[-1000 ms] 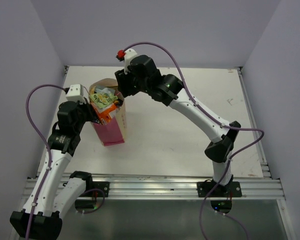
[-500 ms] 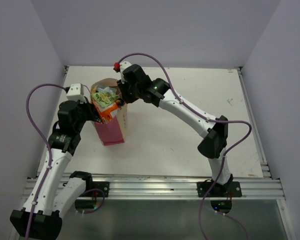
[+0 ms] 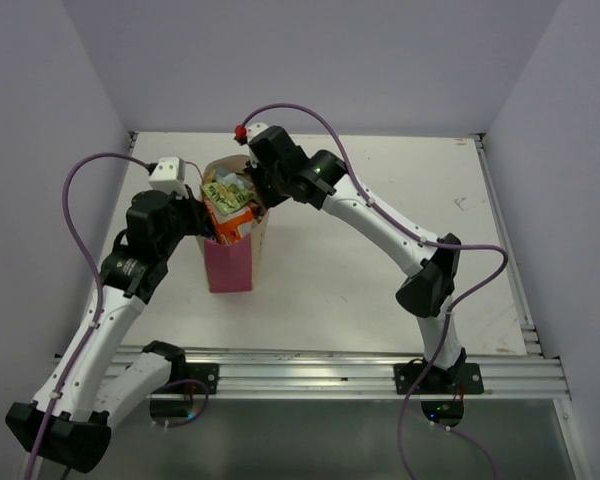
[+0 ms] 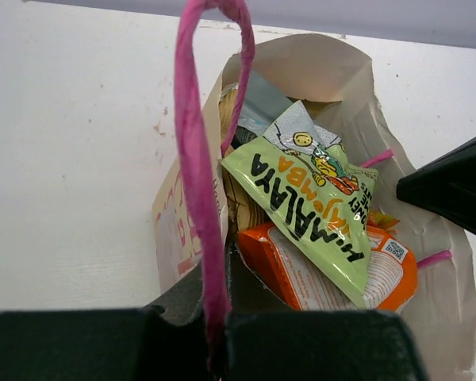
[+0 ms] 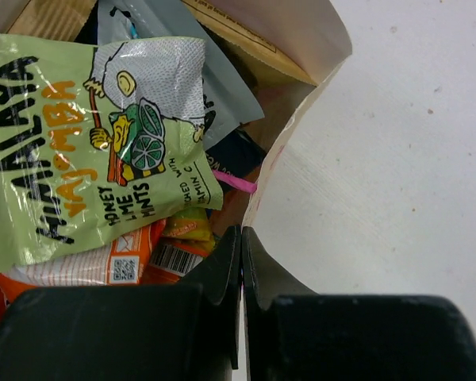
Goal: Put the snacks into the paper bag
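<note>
Packing looks all but done: the snacks (image 3: 228,203), a green packet (image 4: 309,206) over an orange pack (image 4: 329,282), sit heaped in the bag (image 3: 228,268), upright on the counter (image 3: 380,260). Left claw (image 4: 216,321) pinches the cord handle (image 4: 192,159). Right claw (image 5: 242,238) is pressed together, seemingly on the bag's rim. The next move likely calls for a gentle release without tipping the bag

Top external: high behind the arm bases, looking down on the whole desk (image 3: 380,260), distant. Left wrist: close, over the left tool (image 4: 218,341) at the lower frame edge, into the paper bag (image 4: 436,317). Right wrist: closer, over the right tool (image 5: 241,238). All three share the bag's mouth.
</note>
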Robot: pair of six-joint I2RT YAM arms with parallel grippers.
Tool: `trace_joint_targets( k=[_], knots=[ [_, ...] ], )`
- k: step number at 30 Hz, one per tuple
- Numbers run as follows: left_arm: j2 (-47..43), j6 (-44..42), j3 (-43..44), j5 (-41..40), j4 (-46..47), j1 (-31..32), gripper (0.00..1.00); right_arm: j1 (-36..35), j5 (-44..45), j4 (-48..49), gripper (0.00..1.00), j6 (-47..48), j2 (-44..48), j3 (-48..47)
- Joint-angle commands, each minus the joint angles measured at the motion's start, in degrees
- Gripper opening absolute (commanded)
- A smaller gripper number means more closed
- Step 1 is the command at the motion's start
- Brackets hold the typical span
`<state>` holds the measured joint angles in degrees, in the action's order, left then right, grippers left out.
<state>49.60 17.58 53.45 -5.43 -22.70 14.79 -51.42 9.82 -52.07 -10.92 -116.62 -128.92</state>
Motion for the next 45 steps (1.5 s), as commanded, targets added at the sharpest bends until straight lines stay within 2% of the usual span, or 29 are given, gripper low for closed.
trace_joint_targets(
  k=[1, 3, 4, 7, 10, 16, 20, 25, 31, 36, 37, 38, 39, 40, 41, 43, 44, 45],
  knots=[
    [1.1, 3.6, 5.5, -5.4, 5.8, 9.4, 0.00, 0.2, 3.9, -3.8, 0.00, 0.0, 5.4, -2.2],
    [2.8, 4.5, 6.0, -11.6, 6.1, 14.5, 0.00, 0.1, 5.0, -4.1, 0.00, -0.4, 8.2, 0.4],
    [3.4, 4.7, 6.6, -15.4, 6.2, 19.2, 0.00, 0.2, 5.6, -4.0, 0.00, -0.4, 9.2, 1.4],
    [5.7, 5.4, 8.1, -21.3, 6.8, 26.4, 0.00, 0.2, 8.4, -5.4, 0.00, -0.5, 12.3, 2.9],
    [7.8, 5.4, 9.6, -23.8, 6.9, 30.4, 0.00, 0.2, 10.4, -8.4, 0.00, -0.9, 14.5, 2.4],
    [10.2, 5.4, 9.5, -25.8, 7.8, 34.0, 0.00, 0.2, 12.8, -11.4, 0.00, -2.9, 19.0, 5.8],
    [11.5, 5.9, 7.1, -22.4, 10.1, 34.5, 0.00, 0.2, 12.7, -8.9, 0.00, -4.2, 22.0, 15.0],
    [13.3, 7.5, 4.7, -20.5, 10.9, 37.1, 0.00, 0.2, 12.9, -7.2, 0.00, -5.1, 23.8, 21.9],
    [13.8, 7.9, 3.9, -20.5, 10.5, 39.8, 0.00, 0.2, 12.2, -5.5, 0.00, -6.3, 24.9, 26.4],
    [14.2, 6.3, 5.5, -23.8, 9.7, 41.5, 0.00, 0.2, 13.3, -5.6, 0.00, -6.8, 25.4, 26.8],
    [14.3, 5.7, 6.9, -24.8, 9.0, 41.9, 0.00, 0.3, 13.7, -5.6, 0.01, -7.0, 25.5, 26.5],
    [15.0, 4.2, 7.8, -27.1, 8.7, 42.3, 0.00, 0.3, 14.1, -5.9, 0.14, -7.0, 25.6, 25.8],
    [15.5, 3.3, 8.8, -28.7, 8.1, 43.6, 0.02, 0.2, 14.3, -5.9, 0.21, -6.8, 25.7, 25.4],
    [16.0, 2.4, 11.1, -32.2, 7.2, 44.4, 0.09, 0.2, 15.0, -5.9, 0.26, -6.7, 26.1, 24.2],
    [17.2, 1.4, 12.3, -34.2, 6.9, 45.5, 0.23, 0.2, 15.6, -6.6, 0.37, -6.7, 26.1, 23.4],
    [18.2, -1.7, 15.2, -40.7, 7.1, 49.1, 0.37, 0.2, 17.7, -9.9, 0.45, -6.0, 25.1, 18.6],
    [18.9, -2.9, 16.0, -42.8, 7.6, 50.6, 0.47, 0.3, 18.4, -11.3, 0.48, -5.9, 24.7, 16.8],
    [19.2, -5.1, 17.5, -44.6, 8.6, 53.1, 0.50, 0.2, 19.2, -12.3, 0.51, -5.3, 24.5, 15.1]
  ],
)
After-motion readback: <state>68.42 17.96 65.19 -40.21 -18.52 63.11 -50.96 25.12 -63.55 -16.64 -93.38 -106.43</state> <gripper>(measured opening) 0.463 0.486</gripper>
